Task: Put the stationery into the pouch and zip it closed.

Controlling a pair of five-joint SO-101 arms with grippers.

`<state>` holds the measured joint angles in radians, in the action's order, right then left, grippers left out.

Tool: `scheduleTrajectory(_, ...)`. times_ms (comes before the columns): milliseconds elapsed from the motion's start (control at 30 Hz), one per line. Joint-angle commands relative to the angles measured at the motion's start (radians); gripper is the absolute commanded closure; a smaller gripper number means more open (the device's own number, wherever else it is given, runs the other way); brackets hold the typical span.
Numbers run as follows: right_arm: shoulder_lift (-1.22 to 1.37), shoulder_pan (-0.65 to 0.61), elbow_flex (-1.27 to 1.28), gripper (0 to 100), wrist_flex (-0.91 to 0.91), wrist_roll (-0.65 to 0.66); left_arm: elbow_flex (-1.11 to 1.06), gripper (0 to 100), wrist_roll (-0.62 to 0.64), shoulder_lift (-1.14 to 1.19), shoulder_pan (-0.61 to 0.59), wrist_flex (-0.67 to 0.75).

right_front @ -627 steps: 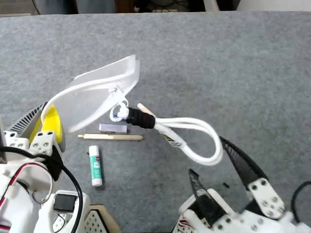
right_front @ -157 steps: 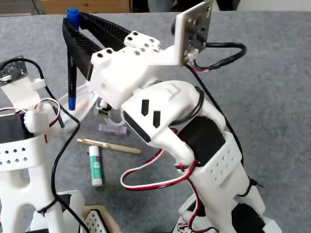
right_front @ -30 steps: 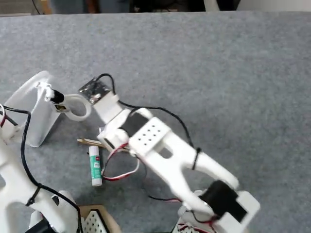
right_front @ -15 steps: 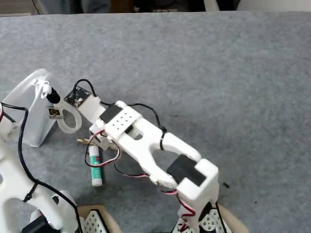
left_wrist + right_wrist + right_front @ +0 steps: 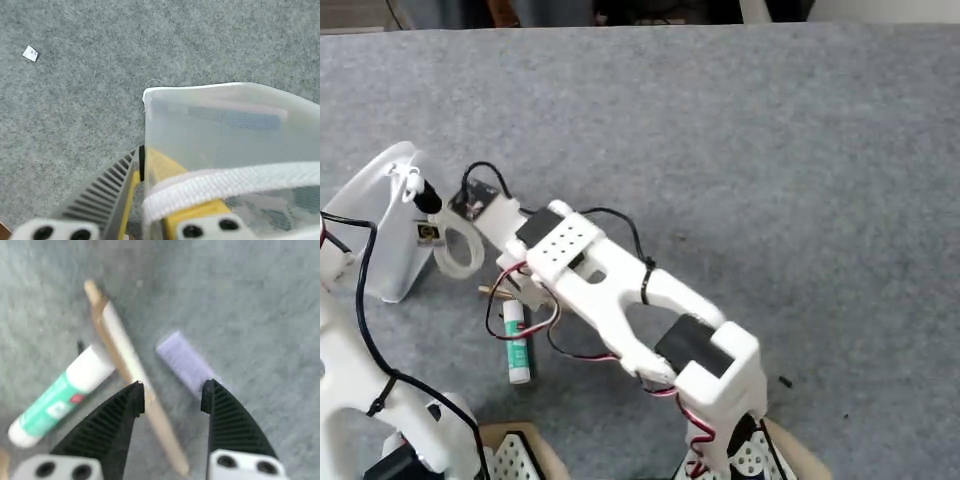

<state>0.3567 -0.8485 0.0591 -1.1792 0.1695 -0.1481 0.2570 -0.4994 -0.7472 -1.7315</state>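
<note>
The translucent white pouch (image 5: 382,228) stands at the table's left with its white strap loop (image 5: 457,252) beside it. My left gripper (image 5: 142,165) is shut on the pouch's (image 5: 225,130) zipper-band edge, and a bluish shape shows through the wall. My right gripper (image 5: 173,390) hangs open just above the table, its fingertips straddling a wooden pen (image 5: 127,372) and a purple eraser (image 5: 185,362). A green-and-white glue stick (image 5: 55,402) lies beside the pen. In the high view the glue stick (image 5: 517,345) lies in front of the right arm's wrist (image 5: 555,255), which hides the eraser.
Grey carpet-like cloth (image 5: 790,150) covers the whole table, with wide free room to the right and far side. A small white scrap (image 5: 30,53) lies on the cloth near the pouch. The arm bases stand at the near edge.
The right arm has swung left and dropped low over the pen and eraser. The pouch and left arm have stayed still over the last second.
</note>
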Motion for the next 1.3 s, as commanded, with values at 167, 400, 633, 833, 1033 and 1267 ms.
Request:
scheduleTrajectory(167,-0.094,-0.083,-0.036,80.0,-0.075,0.006,-0.021,97,-0.003,0.066,-0.033,0.025)
scheduleTrajectory(400,-0.038,-0.086,0.008,80.0,-0.032,0.006,-0.021,97,-0.005,0.066,-0.033,0.023)
scheduleTrajectory(633,0.041,-0.086,0.005,80.1,0.049,0.006,-0.021,97,-0.005,0.066,-0.033,0.018)
scheduleTrajectory(833,0.088,-0.041,0.004,80.1,0.087,0.006,-0.021,97,-0.005,0.066,-0.033,0.018)
scheduleTrajectory(1033,0.127,0.025,-0.041,80.1,0.087,0.006,-0.021,97,-0.005,0.066,-0.033,0.018)
scheduleTrajectory(1267,0.131,0.023,-0.133,80.1,0.087,0.006,-0.021,97,-0.005,0.066,-0.033,0.023)
